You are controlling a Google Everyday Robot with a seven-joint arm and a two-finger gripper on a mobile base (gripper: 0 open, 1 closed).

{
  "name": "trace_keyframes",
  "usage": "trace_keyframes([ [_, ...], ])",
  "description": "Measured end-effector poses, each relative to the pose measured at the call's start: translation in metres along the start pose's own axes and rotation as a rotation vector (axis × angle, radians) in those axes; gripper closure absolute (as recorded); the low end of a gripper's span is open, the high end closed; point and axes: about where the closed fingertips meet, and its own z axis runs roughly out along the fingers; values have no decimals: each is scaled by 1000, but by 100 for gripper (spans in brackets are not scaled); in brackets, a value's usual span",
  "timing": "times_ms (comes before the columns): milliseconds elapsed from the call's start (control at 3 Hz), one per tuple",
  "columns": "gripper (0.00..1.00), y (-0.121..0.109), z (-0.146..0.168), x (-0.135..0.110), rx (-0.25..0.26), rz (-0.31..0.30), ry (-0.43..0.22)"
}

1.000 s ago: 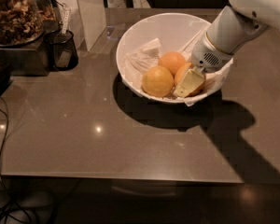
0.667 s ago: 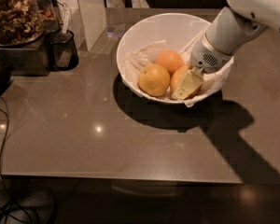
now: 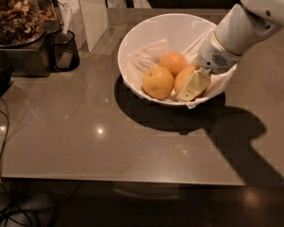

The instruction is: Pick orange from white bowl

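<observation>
The orange [image 3: 181, 78] lies at the right front of the white bowl [image 3: 177, 28] on the bench [image 3: 85, 131], resting on crumpled white paper [image 3: 146, 56]. Its peel is a dull, matte yellow-orange, and its right side is covered. The gripper [image 3: 192, 85] reaches down into the bowl from the right, its cream end against that side; whether the jaws hold it cannot be told.
</observation>
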Motion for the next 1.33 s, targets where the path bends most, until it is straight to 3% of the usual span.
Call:
trace_keyframes([
  [1000, 100, 23, -94, -19, 108, -166, -275],
  [1333, 100, 40, -127, 0, 165, -152, -328],
])
